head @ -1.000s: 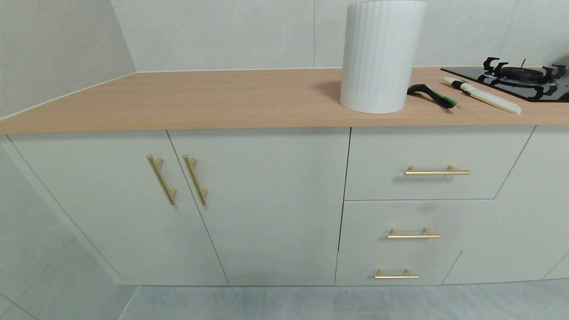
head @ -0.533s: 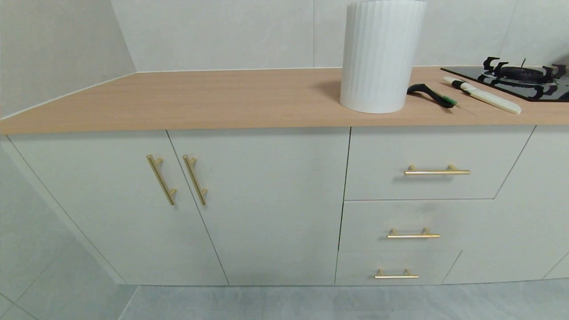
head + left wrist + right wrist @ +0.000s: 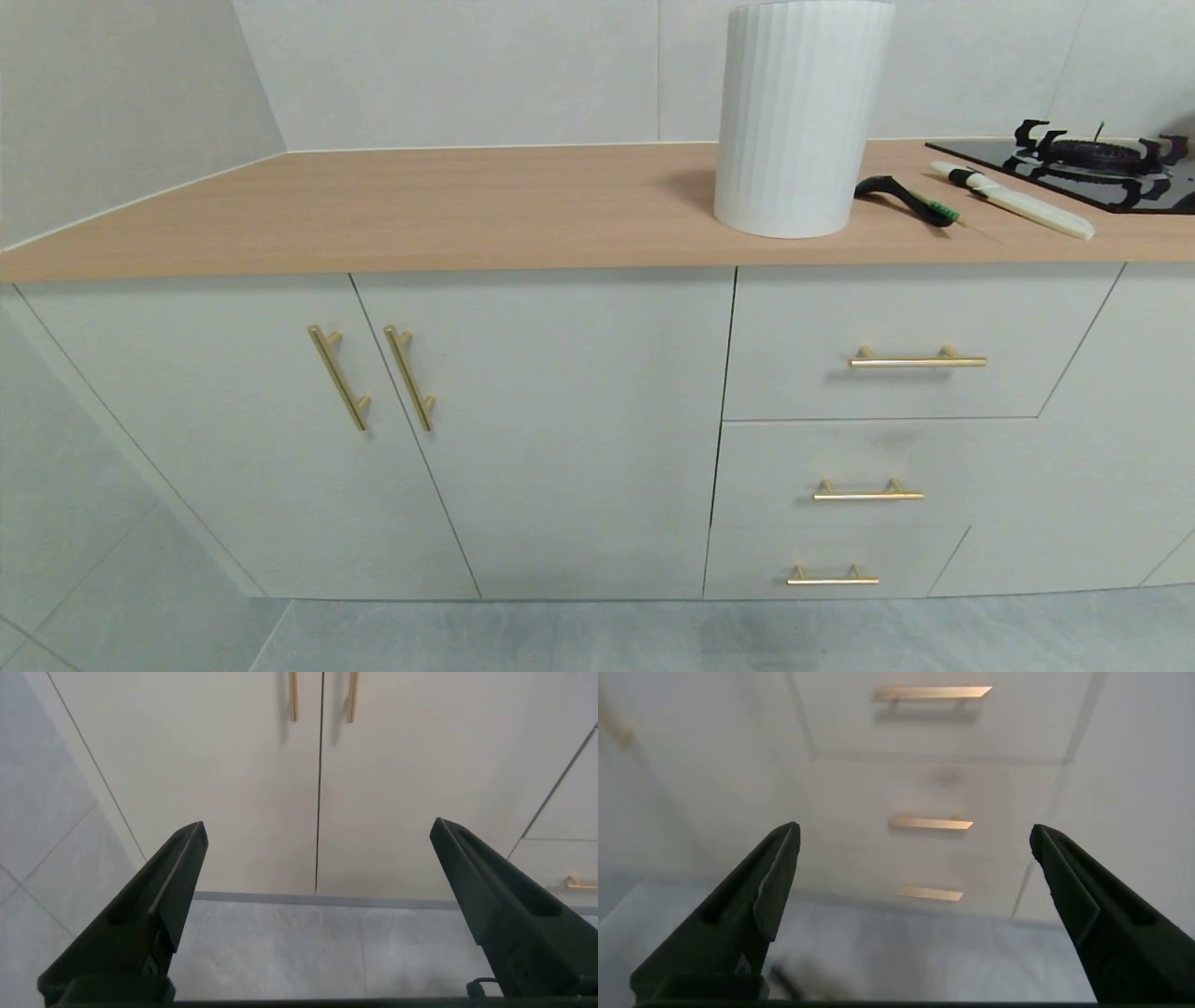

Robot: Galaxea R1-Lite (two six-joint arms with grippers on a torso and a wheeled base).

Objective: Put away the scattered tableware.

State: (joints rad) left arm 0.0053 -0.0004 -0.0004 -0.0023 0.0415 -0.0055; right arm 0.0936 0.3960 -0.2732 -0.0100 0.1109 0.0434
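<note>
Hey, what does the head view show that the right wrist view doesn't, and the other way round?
Head view's extras: the wooden countertop with a white ribbed container, a black-handled tool, a white knife and the stove burner, plus the left cabinet door. Right wrist view's extra: the right gripper, jaws open, facing the drawers. Shared: the drawer stack with its three gold handles.

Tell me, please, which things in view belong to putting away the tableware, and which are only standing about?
Belong to the job:
black-handled tool
white knife
white ribbed container or drawers, probably where they go

Only standing about:
gas burner
cupboard doors
</note>
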